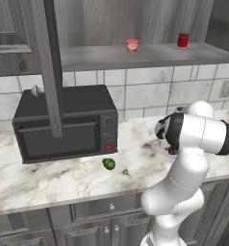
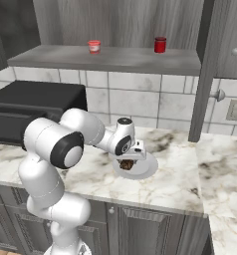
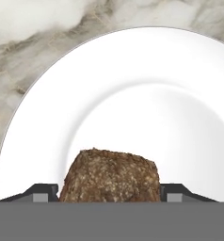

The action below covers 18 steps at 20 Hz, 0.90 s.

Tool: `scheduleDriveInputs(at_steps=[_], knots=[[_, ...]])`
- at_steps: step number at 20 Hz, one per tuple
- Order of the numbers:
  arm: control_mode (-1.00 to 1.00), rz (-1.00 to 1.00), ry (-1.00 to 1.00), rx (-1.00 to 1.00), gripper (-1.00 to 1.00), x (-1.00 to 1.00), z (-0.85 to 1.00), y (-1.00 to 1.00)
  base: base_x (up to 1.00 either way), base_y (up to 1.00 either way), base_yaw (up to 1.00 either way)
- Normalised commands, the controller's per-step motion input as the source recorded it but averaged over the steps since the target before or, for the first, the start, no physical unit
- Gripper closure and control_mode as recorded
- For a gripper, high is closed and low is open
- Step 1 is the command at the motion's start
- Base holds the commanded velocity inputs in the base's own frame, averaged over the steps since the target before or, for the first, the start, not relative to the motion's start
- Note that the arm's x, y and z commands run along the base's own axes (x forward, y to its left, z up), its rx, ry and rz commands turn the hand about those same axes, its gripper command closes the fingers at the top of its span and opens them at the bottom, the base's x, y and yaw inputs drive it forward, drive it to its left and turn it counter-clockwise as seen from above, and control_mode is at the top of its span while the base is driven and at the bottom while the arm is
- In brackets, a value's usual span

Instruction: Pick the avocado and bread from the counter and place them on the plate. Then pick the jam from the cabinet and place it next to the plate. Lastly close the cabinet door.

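A: We log the gripper (image 2: pixel 128 160) low over the plate (image 2: pixel 149 168), with the bread (image 3: pixel 110 175) between its two fingertips (image 3: pixel 41 193). In the hand view the brown loaf piece fills the gap from one tip to the other, so we record the jaws as grasping the bread.

B: Is the bread on the plate or above it?

A: Over the plate's white surface; whether it touches, we cannot tell. The plate sits on the counter (image 1: pixel 63 175), to the right of the microwave (image 1: pixel 66 125).

B: And the avocado?

A: We see the avocado (image 1: pixel 108 164) lying on the marble just in front of the microwave's lower right corner, well apart from the plate.

B: Cabinet status?

A: The cabinet door (image 1: pixel 48 67) stands open, edge-on to the left camera. On the cabinet shelf (image 2: pixel 110 59) we note a small tub, white-labelled with a pale red lid, upright, and a darker red jar (image 2: pixel 160 44) standing well to its right.
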Motion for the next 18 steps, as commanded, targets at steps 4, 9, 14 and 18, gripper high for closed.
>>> scheduleDriveInputs(at_steps=[4, 9, 14, 18], knots=[[-1.00, 0.00, 0.00, 0.00, -1.00, -0.05, -0.07, -0.04, 0.00, 0.00, 0.00], [-1.00, 0.00, 0.00, 0.00, -1.00, -0.01, 0.03, -0.02, 0.00, 0.00, 0.00], [-1.00, 0.00, -0.01, 0.00, -1.00, -0.01, 0.07, -0.02, 0.00, 0.00, 0.00], [-1.00, 0.03, -0.13, 0.00, -1.00, -0.10, 0.20, 0.00, 0.00, 0.00, 0.00]])
